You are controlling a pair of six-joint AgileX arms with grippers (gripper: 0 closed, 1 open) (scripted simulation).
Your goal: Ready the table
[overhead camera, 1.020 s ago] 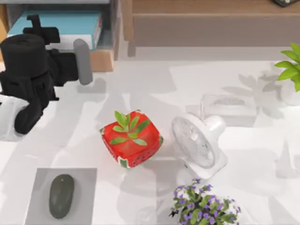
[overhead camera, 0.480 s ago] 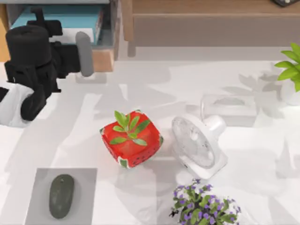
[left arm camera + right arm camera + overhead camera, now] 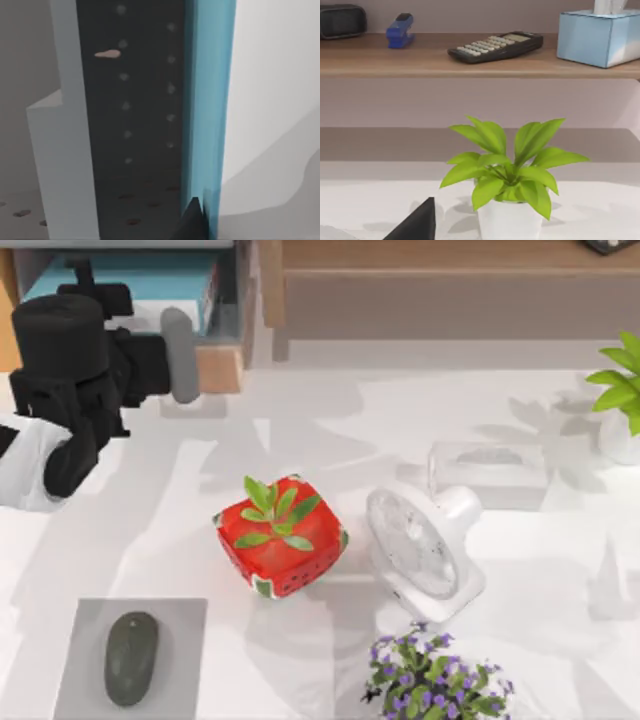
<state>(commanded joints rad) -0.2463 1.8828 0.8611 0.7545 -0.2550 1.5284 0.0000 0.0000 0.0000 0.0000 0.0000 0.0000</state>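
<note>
The table (image 3: 300, 440) fills most of the top view, a broad white slab, stiff, smooth and far too heavy to lift; readying it likely means moving what stands on it. At the upper left the left gripper (image 3: 180, 352) reaches toward a blue book (image 3: 120, 290) in the shelf (image 3: 222, 368); whether its fingers are apart or together I cannot tell. The red pot (image 3: 282, 540), at centre, is probably light but slippery and best pinched at the rim. The fan (image 3: 420, 545) beside it looks fragile.
</note>
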